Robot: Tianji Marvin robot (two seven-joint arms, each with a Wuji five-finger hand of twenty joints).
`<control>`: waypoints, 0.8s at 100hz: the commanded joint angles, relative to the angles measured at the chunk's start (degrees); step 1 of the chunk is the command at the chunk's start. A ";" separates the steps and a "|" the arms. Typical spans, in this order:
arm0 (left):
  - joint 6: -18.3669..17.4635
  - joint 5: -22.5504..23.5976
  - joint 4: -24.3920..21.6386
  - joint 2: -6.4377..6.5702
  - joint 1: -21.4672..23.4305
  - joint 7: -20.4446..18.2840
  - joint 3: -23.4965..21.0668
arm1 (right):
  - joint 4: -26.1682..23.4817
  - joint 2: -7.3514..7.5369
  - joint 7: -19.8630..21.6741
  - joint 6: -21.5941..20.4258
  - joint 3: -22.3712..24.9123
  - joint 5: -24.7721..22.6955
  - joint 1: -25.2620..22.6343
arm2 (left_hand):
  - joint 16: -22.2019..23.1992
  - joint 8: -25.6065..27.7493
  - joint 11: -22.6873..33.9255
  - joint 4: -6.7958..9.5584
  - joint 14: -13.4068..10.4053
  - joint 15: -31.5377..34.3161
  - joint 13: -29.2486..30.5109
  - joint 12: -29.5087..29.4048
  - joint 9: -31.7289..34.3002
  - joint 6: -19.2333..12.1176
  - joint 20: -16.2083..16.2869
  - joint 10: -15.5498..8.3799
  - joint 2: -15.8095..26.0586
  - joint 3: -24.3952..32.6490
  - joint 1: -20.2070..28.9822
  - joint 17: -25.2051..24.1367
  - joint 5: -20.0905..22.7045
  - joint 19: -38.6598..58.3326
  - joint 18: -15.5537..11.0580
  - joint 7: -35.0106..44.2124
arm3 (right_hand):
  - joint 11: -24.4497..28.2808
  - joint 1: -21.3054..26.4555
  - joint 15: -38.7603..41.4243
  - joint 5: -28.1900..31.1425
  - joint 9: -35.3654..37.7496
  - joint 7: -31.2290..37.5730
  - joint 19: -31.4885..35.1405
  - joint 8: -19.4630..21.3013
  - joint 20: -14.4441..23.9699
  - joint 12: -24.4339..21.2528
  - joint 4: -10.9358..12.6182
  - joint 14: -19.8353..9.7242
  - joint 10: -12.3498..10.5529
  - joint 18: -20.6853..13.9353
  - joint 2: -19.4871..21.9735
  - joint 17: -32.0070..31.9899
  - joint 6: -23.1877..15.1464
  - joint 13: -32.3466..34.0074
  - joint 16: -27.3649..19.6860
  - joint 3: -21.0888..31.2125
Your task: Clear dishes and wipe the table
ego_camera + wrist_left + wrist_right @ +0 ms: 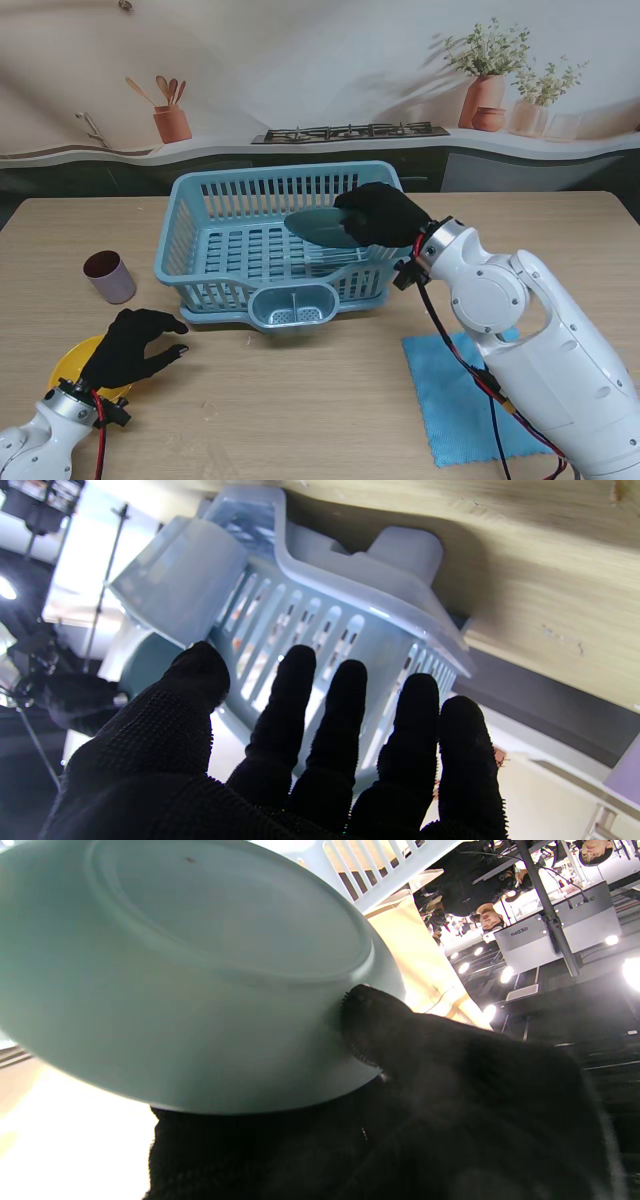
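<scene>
A yellow plate point(78, 352) at the bench's near left corner is largely hidden under the left robot hand point(135, 343), whose black-gloved fingers are spread with nothing held. In the left wrist view those fingers point(345, 700) are seen apart in front of the pale blue dish rack point(320, 605), and the view is blurred at its edges. A teal plate point(322, 227) is gripped at its rim by the right robot hand point(382, 214), over the inside of the rack point(200, 215) towards its right wall; part of the rim is covered by the glove. In the right wrist view the underside of the plate point(190, 970) fills most of the frame, pinched by a gloved finger point(370, 1025); whether it touches the rack cannot be told. A maroon cup point(109, 277) stands upright near the left edge, apart from the rack. A blue cloth point(445, 385) lies near the right front edge, partly hidden by the right arm. The light wooden bench point(300, 400) is backed by a printed kitchen scene with a hob and potted plants.
</scene>
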 commanded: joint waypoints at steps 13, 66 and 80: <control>0.23 0.02 -0.44 -0.13 0.26 -0.52 -0.03 | 1.39 -0.37 1.08 2.96 -1.76 0.95 1.80 | 0.77 0.36 -0.51 -0.40 0.98 0.14 -0.07 0.31 0.57 -0.76 -0.03 0.11 1.72 -1.00 0.74 -0.97 1.61 0.25 0.78 -0.78 | 6.36 6.81 5.84 5.05 0.05 10.71 7.86 4.28 6.77 3.24 4.80 -0.54 -1.91 -2.91 9.47 0.19 -9.62 1.83 3.31 2.80; 0.62 1.50 -0.41 -0.12 0.48 0.86 -0.15 | 6.26 -0.99 1.89 10.12 -7.43 2.83 6.60 | 0.76 0.33 -0.57 -0.33 0.93 0.04 -0.15 0.28 0.59 -0.79 -0.07 0.14 1.87 -1.34 0.89 -1.07 1.57 0.20 0.72 -1.07 | 13.23 7.71 15.87 0.88 -3.00 19.20 11.90 6.29 17.74 10.11 3.95 -2.25 -1.53 -5.52 11.15 -3.48 -11.23 -0.30 10.06 0.25; 0.58 1.62 -0.38 -0.15 0.49 1.12 -0.19 | 7.01 -1.17 1.86 11.26 -8.44 3.45 7.39 | 0.75 0.34 -0.59 -0.32 0.94 0.02 -0.17 0.27 0.55 -0.78 -0.09 0.19 1.85 -1.33 0.91 -1.08 1.59 0.19 0.69 -1.08 | 14.15 7.82 17.85 0.59 -3.19 20.09 12.59 6.90 19.47 11.35 3.87 -2.43 -1.64 -5.73 11.25 -3.81 -11.47 -0.57 11.34 -0.01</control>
